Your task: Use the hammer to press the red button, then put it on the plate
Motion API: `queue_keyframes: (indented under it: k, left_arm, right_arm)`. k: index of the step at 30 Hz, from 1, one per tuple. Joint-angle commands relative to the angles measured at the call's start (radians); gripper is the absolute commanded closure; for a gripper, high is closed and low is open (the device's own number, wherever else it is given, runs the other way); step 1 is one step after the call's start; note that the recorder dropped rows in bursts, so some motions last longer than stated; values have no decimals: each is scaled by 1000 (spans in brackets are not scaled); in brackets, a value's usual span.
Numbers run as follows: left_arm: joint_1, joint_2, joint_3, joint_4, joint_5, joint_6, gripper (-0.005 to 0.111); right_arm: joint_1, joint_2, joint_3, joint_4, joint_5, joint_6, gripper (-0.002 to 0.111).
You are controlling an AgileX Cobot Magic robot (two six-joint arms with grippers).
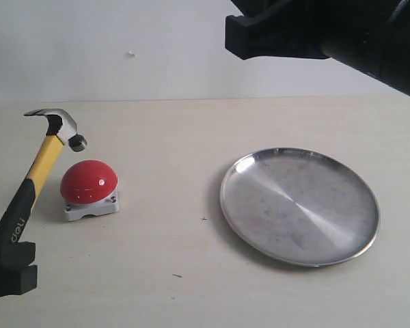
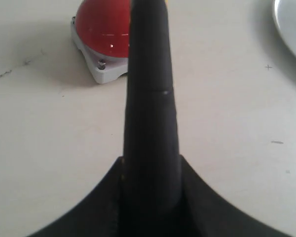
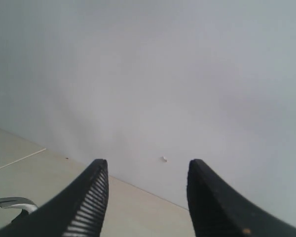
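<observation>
press, placing judged pending | yellow-and-black claw hammer (image 1: 41, 160) being clenched by left gripper (image 1: 7, 258), head being held just over glossy red dome button (image 1: 89, 181) | right gripper (image 3: 148, 168) being held released, empty | round silver metal plate (image 1: 299, 205) bare

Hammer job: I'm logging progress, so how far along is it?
Done: left gripper holds the yellow-and-black claw hammer raised. In hand: its head poised over the glossy red dome button. Left: apparently the press, then setting it on the empty, shiny silver round plate.
</observation>
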Motion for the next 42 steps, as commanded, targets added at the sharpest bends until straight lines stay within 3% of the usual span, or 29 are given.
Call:
queue_keyframes:
  k: [1,28,42]
  left_arm:
    - [-1,-5,-8,-23,3,1,107]
    - [-1,-5,-8,-36,-10,1,107]
    - [-1,-186,-185,-48,-11,8,107]
  right_arm:
    - [-5,-6,-4,-6,-3,3,60]
    - [-5,-6,-4,-8,-3,3,60]
    - [-5,-6,-4,-8,-3,3,60]
